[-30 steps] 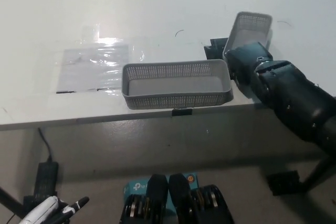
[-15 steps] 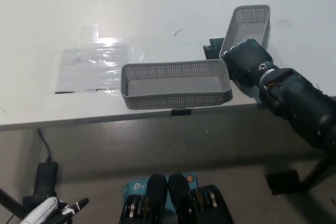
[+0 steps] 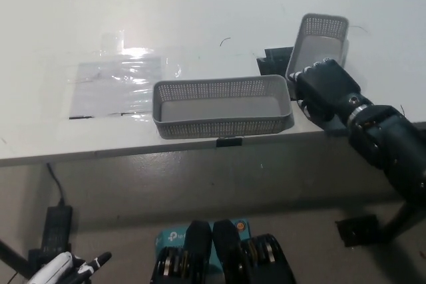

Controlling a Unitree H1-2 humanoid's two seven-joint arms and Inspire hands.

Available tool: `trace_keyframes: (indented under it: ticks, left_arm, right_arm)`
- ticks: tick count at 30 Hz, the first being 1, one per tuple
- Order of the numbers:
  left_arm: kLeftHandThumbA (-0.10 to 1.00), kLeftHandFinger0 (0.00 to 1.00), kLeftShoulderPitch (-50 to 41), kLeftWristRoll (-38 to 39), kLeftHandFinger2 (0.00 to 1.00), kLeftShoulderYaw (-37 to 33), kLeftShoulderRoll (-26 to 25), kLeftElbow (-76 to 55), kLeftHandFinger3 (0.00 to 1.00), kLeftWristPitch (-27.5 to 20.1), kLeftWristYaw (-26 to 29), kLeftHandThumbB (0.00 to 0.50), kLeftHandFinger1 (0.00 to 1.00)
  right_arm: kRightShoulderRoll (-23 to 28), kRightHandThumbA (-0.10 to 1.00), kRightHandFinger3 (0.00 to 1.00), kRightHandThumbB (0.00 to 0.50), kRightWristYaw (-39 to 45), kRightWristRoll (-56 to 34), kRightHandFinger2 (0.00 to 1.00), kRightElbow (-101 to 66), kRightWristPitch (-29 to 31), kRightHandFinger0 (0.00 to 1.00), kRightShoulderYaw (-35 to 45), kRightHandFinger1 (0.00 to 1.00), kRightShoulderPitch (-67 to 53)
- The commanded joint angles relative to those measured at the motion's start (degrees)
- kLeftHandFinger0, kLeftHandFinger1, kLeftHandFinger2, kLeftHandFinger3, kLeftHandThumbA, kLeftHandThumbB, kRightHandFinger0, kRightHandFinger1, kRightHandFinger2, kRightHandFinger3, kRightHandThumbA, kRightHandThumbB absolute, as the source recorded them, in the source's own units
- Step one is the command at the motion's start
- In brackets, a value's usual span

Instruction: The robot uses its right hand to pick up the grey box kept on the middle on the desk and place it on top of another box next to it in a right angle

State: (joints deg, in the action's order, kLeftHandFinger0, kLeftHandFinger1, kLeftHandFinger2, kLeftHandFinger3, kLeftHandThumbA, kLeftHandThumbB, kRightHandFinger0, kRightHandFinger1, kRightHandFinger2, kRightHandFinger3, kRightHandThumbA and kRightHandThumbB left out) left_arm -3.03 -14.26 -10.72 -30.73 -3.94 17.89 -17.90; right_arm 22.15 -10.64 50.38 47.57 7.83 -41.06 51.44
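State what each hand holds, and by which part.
Right hand grips the smaller grey basket at its near end, fingers over the rim. Left hand, low beside the desk, holds nothing.

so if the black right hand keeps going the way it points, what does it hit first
Probably the smaller grey basket: the right hand points up-left at its near end and seems to touch it already, though depth is unclear. The long grey basket lies beside that line.

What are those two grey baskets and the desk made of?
Both baskets look like matte grey moulded plastic: their walls are a fine, regular mesh of holes. The desk seems a smooth white laminate or painted board, judging by its soft glare; I can't be sure.
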Motion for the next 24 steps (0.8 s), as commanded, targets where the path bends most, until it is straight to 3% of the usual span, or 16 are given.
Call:
trace_keyframes:
  ticks: [1,2,4,5,6,7,8,10,12,13,15,18,19,20,22,24]
  left_arm:
    - [0.92,0.03,-0.35,-0.35,0.03,0.72,-0.50,-0.22,0.21,-0.40,0.03,0.233,0.00]
    - [0.92,0.03,-0.36,-0.19,0.03,0.84,-0.38,-0.22,0.22,-0.23,0.03,0.246,0.00]
    - [0.91,0.04,-0.56,0.16,0.02,1.09,-0.20,-0.34,0.22,-0.04,-0.02,0.237,0.00]
    - [0.90,0.03,-0.68,-0.13,0.00,1.08,-0.21,-0.21,0.19,-1.09,0.33,0.225,0.00]
    - [0.90,0.02,-0.74,-0.19,0.01,1.03,-0.28,-0.37,0.19,-1.27,0.27,0.232,0.00]
    - [0.92,0.00,-0.73,-0.01,0.01,1.09,-0.21,-0.16,0.18,-1.46,0.23,0.234,0.00]
    - [0.91,0.01,-0.87,-0.19,0.01,1.14,-0.31,-0.29,0.18,-1.11,0.25,0.232,0.00]
    - [0.91,0.02,-0.91,-0.34,0.01,1.12,-0.34,-0.47,0.18,-1.07,0.22,0.233,0.00]
    - [0.91,0.02,-0.93,-0.47,0.01,1.04,-0.44,-0.55,0.17,-1.37,0.18,0.224,0.00]
    - [0.93,0.00,-0.94,-0.49,0.00,0.98,-0.52,-0.58,0.15,-1.63,0.11,0.237,0.00]
    - [0.91,0.02,-0.91,-0.53,0.00,1.24,-0.73,-0.64,0.15,-1.08,0.08,0.227,0.00]
    - [0.89,0.03,-0.68,-0.29,0.00,1.33,-0.84,-0.37,0.16,-0.60,-0.32,0.211,0.00]
    - [0.92,0.02,-0.54,-1.13,0.01,0.92,-1.14,-0.45,0.19,-0.45,-0.28,0.223,0.00]
    - [0.91,0.00,-0.35,-0.38,0.00,1.11,-1.12,-0.10,0.16,-0.97,-0.62,0.199,0.00]
    - [0.90,0.02,0.00,-0.54,0.00,1.00,-1.16,-0.16,0.17,-0.86,-0.75,0.189,0.00]
    - [0.90,0.02,0.05,-0.45,0.01,1.08,-1.20,0.01,0.18,-0.94,-0.79,0.195,0.00]
  right_arm:
    - [3.00,-0.10,0.06,0.047,-4.82,0.54,0.41,-1.05,3.63,0.00,2.55,0.07,2.77]
    - [3.68,-0.10,0.02,0.059,-5.10,0.71,0.40,-1.16,3.92,0.00,2.99,0.07,3.11]
    - [4.79,-0.10,0.04,0.132,-6.01,1.16,0.39,-1.48,4.63,0.00,3.70,0.07,3.72]
    - [5.75,-0.10,0.06,0.131,-4.76,1.04,0.40,-2.74,4.19,0.00,4.37,0.08,3.86]
    - [6.64,-0.10,0.16,0.143,-4.16,1.24,0.44,-4.09,4.13,0.00,4.83,0.10,3.89]
    - [7.35,-0.10,0.28,0.105,-4.24,1.86,0.45,-4.80,3.86,0.00,4.98,0.11,4.07]
    - [8.26,-0.10,0.33,0.094,-4.34,1.61,0.44,-6.01,4.64,0.00,5.83,0.09,4.58]
    - [9.23,-0.10,0.37,0.137,-3.60,1.33,0.42,-7.65,4.98,0.00,6.98,0.08,4.94]
    - [10.29,-0.10,0.36,0.173,-1.71,0.84,0.43,-10.13,4.77,0.00,8.49,0.09,5.61]
    - [10.85,-0.10,0.34,0.215,-0.48,-0.57,0.44,-12.69,5.20,0.00,9.98,0.11,6.08]
    - [10.45,-0.10,0.35,0.238,2.47,-1.49,0.46,-16.79,3.92,0.00,11.63,0.14,6.36]
    - [9.82,-0.10,0.38,0.233,3.44,-1.41,0.46,-18.96,3.99,0.00,12.95,0.14,6.00]
    - [8.27,-0.10,0.35,0.222,5.63,-3.70,0.46,-22.74,2.86,0.00,14.43,0.14,4.92]
    - [6.63,-0.10,0.29,0.212,5.63,-6.58,0.38,-25.35,4.47,0.00,15.58,0.07,3.82]
    - [5.32,-0.10,0.26,0.195,7.05,-8.12,0.33,-27.39,3.86,0.00,16.86,0.02,2.92]
    - [3.48,-0.10,0.20,0.213,9.63,-9.40,0.28,-31.74,2.82,0.00,17.45,0.00,1.65]
